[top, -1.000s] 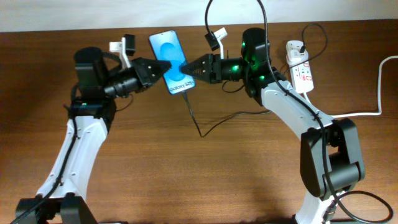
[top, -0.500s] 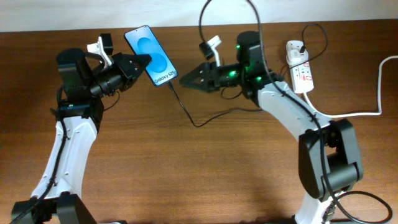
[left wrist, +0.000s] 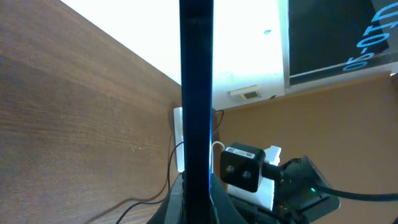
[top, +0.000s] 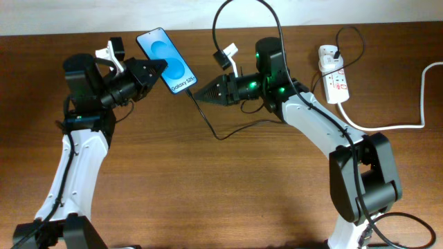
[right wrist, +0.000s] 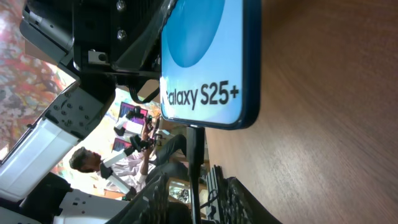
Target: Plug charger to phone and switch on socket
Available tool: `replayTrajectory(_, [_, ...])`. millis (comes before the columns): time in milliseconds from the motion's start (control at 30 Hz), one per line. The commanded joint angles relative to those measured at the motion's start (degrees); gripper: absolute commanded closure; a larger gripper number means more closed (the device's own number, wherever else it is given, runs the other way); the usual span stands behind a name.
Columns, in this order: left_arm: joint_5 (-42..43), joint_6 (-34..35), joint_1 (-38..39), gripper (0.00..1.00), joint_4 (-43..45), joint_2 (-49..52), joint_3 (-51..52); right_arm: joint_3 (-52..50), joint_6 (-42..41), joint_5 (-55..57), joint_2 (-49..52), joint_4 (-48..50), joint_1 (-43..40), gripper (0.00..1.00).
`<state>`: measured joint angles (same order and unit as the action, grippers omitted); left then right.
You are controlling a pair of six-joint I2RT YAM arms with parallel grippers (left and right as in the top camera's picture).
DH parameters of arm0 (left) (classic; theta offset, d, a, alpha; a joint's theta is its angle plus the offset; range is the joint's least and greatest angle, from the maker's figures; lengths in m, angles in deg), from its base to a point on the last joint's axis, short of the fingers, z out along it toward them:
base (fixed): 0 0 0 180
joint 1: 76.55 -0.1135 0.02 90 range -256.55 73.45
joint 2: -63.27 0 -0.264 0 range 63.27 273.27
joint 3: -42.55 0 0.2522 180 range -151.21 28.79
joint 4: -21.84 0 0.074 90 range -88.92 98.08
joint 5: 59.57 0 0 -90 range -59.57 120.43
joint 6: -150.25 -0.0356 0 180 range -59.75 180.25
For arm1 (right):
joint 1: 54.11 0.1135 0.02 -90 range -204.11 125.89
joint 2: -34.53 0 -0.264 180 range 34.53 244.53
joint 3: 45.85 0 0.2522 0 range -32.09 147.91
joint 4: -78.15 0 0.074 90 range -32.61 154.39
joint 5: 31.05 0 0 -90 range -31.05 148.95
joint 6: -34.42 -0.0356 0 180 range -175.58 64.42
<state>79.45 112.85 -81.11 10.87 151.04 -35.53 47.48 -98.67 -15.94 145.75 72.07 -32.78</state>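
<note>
My left gripper [top: 159, 69] is shut on the phone [top: 165, 59] and holds it above the table at the back left, its blue screen facing up. In the left wrist view the phone [left wrist: 196, 93] shows edge-on, clamped between the jaws of the left gripper [left wrist: 196, 190]. The charger [top: 208, 123], a thin black cable, meets the phone's bottom edge and trails right across the table. My right gripper [top: 196, 95] points at that edge. In the right wrist view the charger [right wrist: 194, 168] runs between the narrowed jaws of the right gripper [right wrist: 197, 180], with a gap on each side, up to the phone [right wrist: 202, 56].
The socket [top: 333, 72], a white power strip, lies at the back right. Its thick white cord [top: 387, 126] runs off to the right edge. A black cable loops overhead above the right arm. Bare brown table [top: 228, 194] fills the front.
The left arm carried the phone left and back. The right gripper followed it leftward to the phone's bottom edge, and its jaws narrowed around the cable.
</note>
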Motion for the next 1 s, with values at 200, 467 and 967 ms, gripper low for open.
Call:
replayTrajectory(200, [-1.09, 0.50, 1.84, 1.00, 0.55, -0.17, -0.22, 0.68, 0.63, -0.98, -1.11, 0.20, 1.22, 0.75])
replayTrajectory(467, [-1.09, 0.46, 1.86, 1.00, -0.92, -0.17, -0.22, 0.68, 0.63, -1.01, -1.11, 0.24, 1.20, 0.96])
replayTrajectory(967, [2.69, -2.56, 4.92, 1.00, -5.09, -0.17, -0.22, 0.70, -4.13, 2.10, -1.11, 5.03, 1.22, 0.96])
